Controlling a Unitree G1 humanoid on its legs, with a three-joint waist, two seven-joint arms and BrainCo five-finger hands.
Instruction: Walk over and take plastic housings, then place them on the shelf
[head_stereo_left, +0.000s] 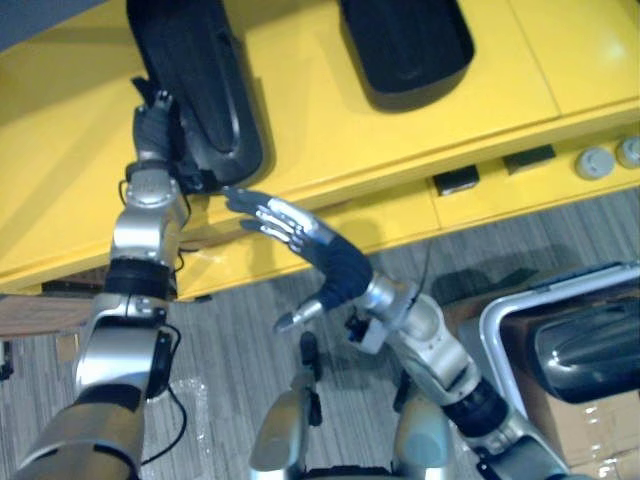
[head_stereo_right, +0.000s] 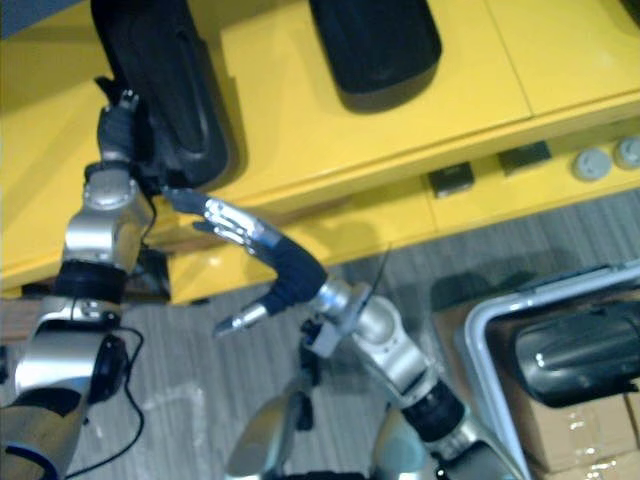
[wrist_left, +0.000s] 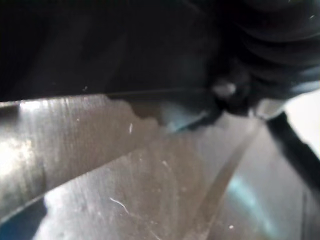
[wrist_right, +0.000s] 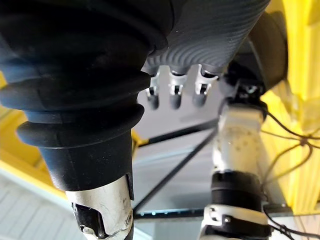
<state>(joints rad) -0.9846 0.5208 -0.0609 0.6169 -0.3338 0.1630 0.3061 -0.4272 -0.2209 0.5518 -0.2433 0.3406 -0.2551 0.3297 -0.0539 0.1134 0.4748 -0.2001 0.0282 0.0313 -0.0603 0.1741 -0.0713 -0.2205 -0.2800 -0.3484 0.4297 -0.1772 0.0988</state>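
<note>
A long black plastic housing (head_stereo_left: 205, 90) lies on the yellow shelf top (head_stereo_left: 320, 120) at the left. My left hand (head_stereo_left: 152, 122) rests against its left side near the front end; its fingers are hidden against the dark shell, which looms close as the housing (wrist_left: 100, 45) in the left wrist view. My right hand (head_stereo_left: 295, 230) hovers open in front of the shelf edge, straight fingers (wrist_right: 172, 95) pointing toward the housing's near end, holding nothing. A second black housing (head_stereo_left: 405, 40) lies farther right on the shelf.
At lower right a grey-rimmed crate (head_stereo_left: 492, 325) holds another dark housing (head_stereo_left: 585, 350), with a cardboard box (head_stereo_left: 590, 425) beneath. Small black blocks (head_stereo_left: 456, 180) and grey round knobs (head_stereo_left: 594, 162) sit on the shelf's lower yellow ledge. Grey striped floor lies below.
</note>
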